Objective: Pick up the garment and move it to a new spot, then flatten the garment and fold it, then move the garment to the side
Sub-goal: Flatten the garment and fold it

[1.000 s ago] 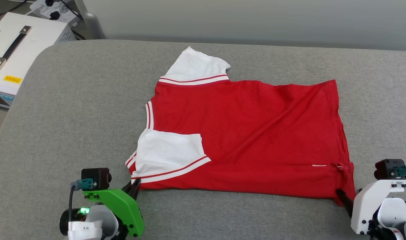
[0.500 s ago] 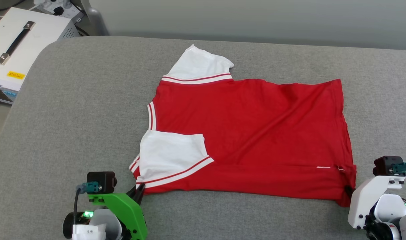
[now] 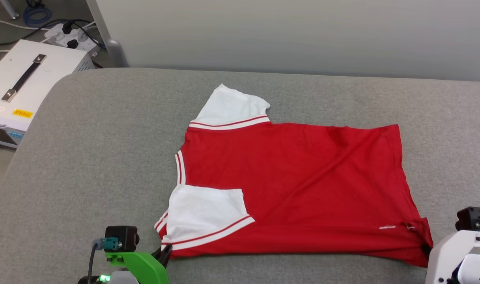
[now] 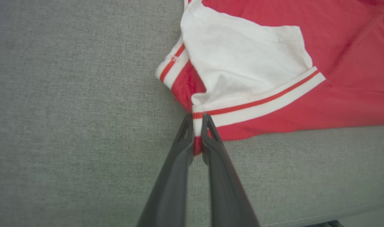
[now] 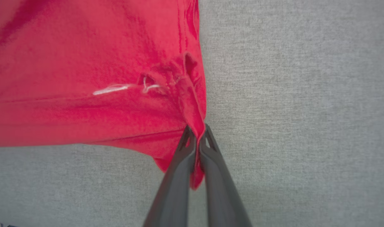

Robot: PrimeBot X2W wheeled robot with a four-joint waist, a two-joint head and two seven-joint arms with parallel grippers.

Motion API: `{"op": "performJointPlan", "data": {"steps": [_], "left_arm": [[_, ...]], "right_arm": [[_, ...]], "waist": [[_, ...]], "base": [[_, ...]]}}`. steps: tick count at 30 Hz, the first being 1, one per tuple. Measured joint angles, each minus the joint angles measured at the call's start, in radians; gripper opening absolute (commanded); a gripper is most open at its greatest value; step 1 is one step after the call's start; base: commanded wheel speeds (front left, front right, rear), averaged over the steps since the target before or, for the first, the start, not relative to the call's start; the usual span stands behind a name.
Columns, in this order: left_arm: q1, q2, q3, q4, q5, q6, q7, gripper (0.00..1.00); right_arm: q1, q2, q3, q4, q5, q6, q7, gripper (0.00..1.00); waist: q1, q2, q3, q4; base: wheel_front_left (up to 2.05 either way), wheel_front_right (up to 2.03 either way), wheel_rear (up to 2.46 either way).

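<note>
Lying flat on the grey tabletop [image 3: 86, 157], the red jersey T-shirt [image 3: 303, 177] is pinched at its striped sleeve trim by the left hand [image 4: 196, 121] and at its hem corner by the right hand [image 5: 197, 130].

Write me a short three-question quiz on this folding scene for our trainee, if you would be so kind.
1. True or false: the left gripper is shut on the garment by its striped sleeve trim.
2. What does the right gripper pinch? A) a white collar B) the red hem corner C) nothing
3. Fill in: the near sleeve lies folded onto the garment's ___ body.
Key: 1 true; 2 B; 3 red.
</note>
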Motion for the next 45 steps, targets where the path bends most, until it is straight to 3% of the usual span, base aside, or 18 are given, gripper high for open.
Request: {"op": "performJointPlan", "data": {"steps": [8,16,17,18,19,25,34,41,45], "left_arm": [[0.036,0.01,-0.024,-0.006,-0.013,0.003,0.039,0.0],[0.033,-0.004,-0.043,0.045,-0.013,-0.011,0.054,0.0],[0.031,-0.006,-0.044,0.051,-0.013,-0.013,0.054,0.31],[0.029,-0.007,-0.045,0.056,-0.012,-0.015,0.052,0.79],[0.026,-0.008,-0.044,0.059,-0.012,-0.015,0.049,1.0],[0.004,-0.011,-0.024,0.057,0.022,-0.017,-0.043,1.0],[-0.043,-0.024,0.024,0.004,0.113,-0.07,-0.285,1.0],[-0.039,-0.074,0.104,-0.061,0.209,-0.114,-0.318,1.0],[-0.048,-0.075,0.116,-0.064,0.261,-0.149,-0.318,1.0]], "right_arm": [[0.095,0.045,-0.049,-0.102,-0.026,0.0,0.121,0.0],[0.095,0.042,-0.032,-0.063,-0.018,0.0,0.099,0.0],[0.094,0.04,-0.029,-0.055,-0.015,0.0,0.097,0.0],[0.093,0.036,-0.026,-0.051,-0.015,0.0,0.084,0.33],[0.091,0.033,-0.025,-0.048,-0.014,0.0,0.073,1.0],[0.062,0.005,-0.009,-0.055,-0.001,0.0,-0.035,1.0],[0.033,-0.072,0.074,-0.131,0.014,0.0,-0.304,1.0],[0.033,-0.076,0.109,-0.147,0.02,0.0,-0.478,1.0],[0.026,-0.075,0.13,-0.162,0.019,0.0,-0.509,1.0]], "waist": [[0.0,0.0,-0.014,-0.003],[0.0,0.0,-0.001,-0.007],[0.0,0.0,-0.001,-0.008],[0.0,0.0,-0.002,-0.009],[0.0,0.0,-0.003,-0.009],[0.0,0.0,-0.027,-0.01],[0.0,0.0,-0.065,-0.018],[0.0,0.0,-0.067,-0.034],[0.0,0.0,-0.048,-0.05]], "base": [[0.0,0.0,0.0],[0.0,0.0,0.0],[0.0,0.0,0.0],[0.0,0.0,0.0],[0.0,0.0,0.0],[0.0,0.0,0.0],[0.0,0.0,0.0],[0.0,0.0,0.0],[0.0,0.0,0.0]]}}
